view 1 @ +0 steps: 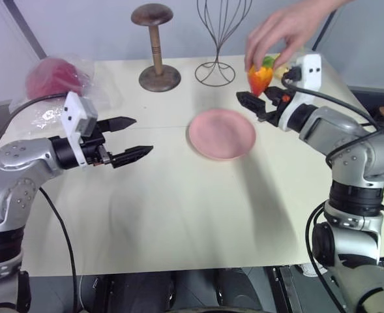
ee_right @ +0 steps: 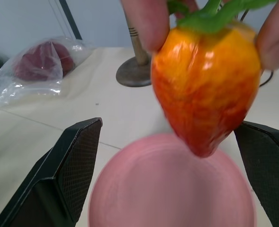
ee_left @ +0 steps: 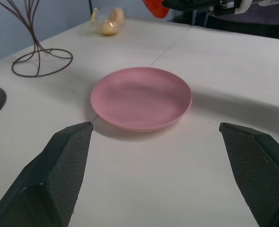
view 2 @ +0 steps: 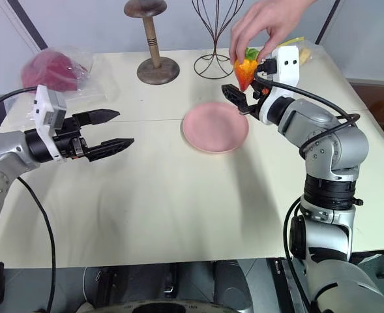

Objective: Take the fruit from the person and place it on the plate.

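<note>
I'm at the handover, and nothing of the task is finished yet. The fruit (view 1: pixel 260 77) hangs from the person (view 1: pixel 284 29), whose fingertips pinch it at its green top, point downward, above the bench (view 1: pixel 178 215) just past the far right edge of the plate (view 1: pixel 221 134). My right hand (view 1: pixel 262 102) is up beside it with its two black fingers spread wide; in the right wrist view the fruit (ee_right: pixel 206 90) sits between those fingers with clear gaps on both sides, so I judge it is lined up but not gripped. From the head views I can't be sure whether the lower finger brushes the fruit's tip, as the two overlap there. The plate itself is bare, lying flat near the middle of the bench, with nothing on it in the left wrist view either. My left hand (view 1: pixel 128 138) hovers open to the left of the plate, well apart from it, fingers pointing toward it, holding nothing. What is left, as I read it: close the right hand on the fruit, wait for the person to let go, carry it the short way over to the plate and set it down, then open again. The wooden stand (view 1: pixel 158 49) and wire frame (view 1: pixel 219 39) stand beyond the plate and look clear of that path.
</note>
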